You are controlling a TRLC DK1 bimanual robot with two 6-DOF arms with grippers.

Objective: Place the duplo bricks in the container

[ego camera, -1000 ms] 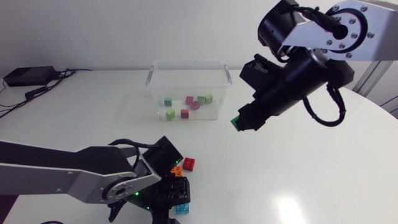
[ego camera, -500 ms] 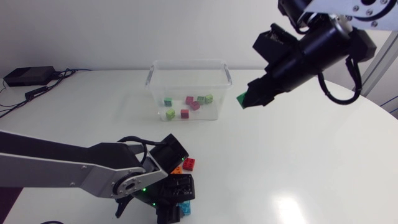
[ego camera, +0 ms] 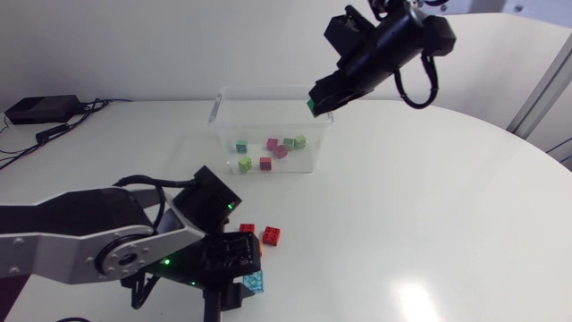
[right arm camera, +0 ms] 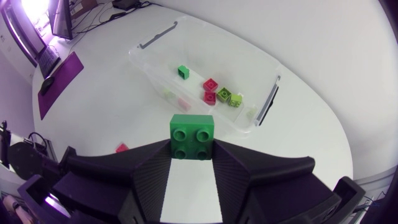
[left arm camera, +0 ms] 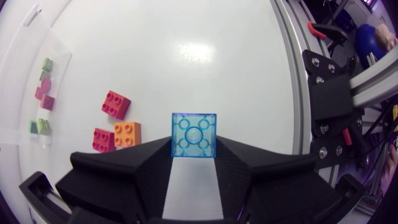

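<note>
Upper centre, right pincer (ego camera: 314, 103) is gripping green brick (right arm camera: 192, 135) by container (ego camera: 268, 90) rim; centre it before releasing. Left pincer (left arm camera: 194, 154) is gripping blue brick (left arm camera: 194, 133).

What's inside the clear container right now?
The container holds several loose bricks, green, lime, red and pink. The right gripper, shut on a dark green brick, hides its far right corner in the head view.
</note>
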